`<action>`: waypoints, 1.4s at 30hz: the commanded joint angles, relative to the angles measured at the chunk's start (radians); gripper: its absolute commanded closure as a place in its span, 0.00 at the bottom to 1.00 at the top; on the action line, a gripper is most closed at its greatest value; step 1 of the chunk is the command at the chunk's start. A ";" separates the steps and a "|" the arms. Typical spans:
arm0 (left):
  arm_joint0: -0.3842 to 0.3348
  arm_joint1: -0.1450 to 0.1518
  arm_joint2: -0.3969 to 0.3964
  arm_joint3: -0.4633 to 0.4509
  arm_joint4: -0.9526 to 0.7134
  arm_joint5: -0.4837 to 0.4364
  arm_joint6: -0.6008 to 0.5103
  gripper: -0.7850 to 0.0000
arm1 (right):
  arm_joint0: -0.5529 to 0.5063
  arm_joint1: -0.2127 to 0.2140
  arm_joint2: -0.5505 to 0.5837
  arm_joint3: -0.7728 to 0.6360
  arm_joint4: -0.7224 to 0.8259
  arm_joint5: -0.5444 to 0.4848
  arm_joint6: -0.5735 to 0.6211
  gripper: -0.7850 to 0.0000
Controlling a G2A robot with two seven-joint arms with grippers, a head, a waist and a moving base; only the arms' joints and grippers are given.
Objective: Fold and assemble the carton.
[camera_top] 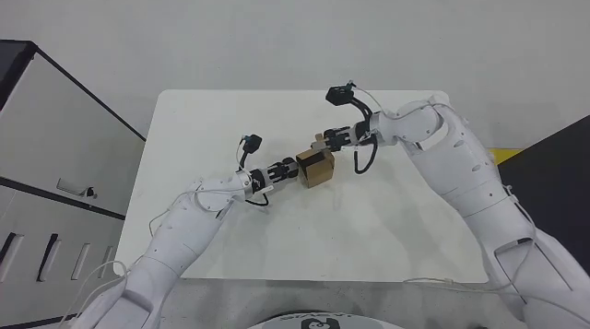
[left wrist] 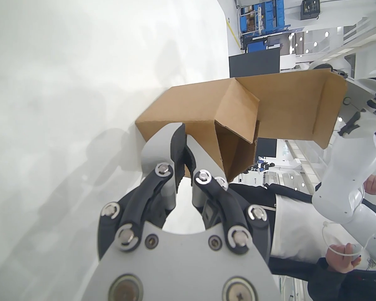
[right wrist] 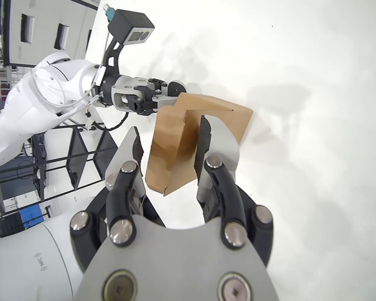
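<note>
From above, the brown carton [camera_top: 316, 170] sits near the middle of the white counter [camera_top: 212, 126], partly folded, with flaps standing up; the left gripper [camera_top: 288, 170] meets its near-left side and the right gripper [camera_top: 324, 141] meets its far side, so the carton lies between the two arms; how far each pair of jaws is spread cannot be told from this height.

In the left wrist view, the left gripper [left wrist: 183, 153] has its jaws drawn almost together, the fingertips set against a side wall of the carton [left wrist: 200, 101]; the carton rests on the counter [left wrist: 81, 79], with one long panel reaching away and an inner flap bent inward, leaving an open pocket.

In the right wrist view, the right gripper [right wrist: 170, 133] has its jaws spread wide, straddling an upright flap of the carton [right wrist: 225, 117]; one dark pad lies against the cardboard and the other stands just apart from it; across the carton, the left gripper [right wrist: 175, 90] braces its nearly closed fingers against the opposite side, low over the counter [right wrist: 300, 95].
</note>
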 commanded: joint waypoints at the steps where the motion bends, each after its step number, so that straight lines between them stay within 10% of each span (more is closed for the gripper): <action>1: 0.001 0.000 0.000 -0.001 0.000 0.000 0.000 1.00 | -0.008 0.002 0.012 0.005 0.022 -0.007 -0.006 0.45; 42: 0.015 0.001 -0.006 -0.015 0.014 0.004 0.003 1.00 | -0.060 0.038 0.069 -0.015 0.034 0.001 -0.015 0.69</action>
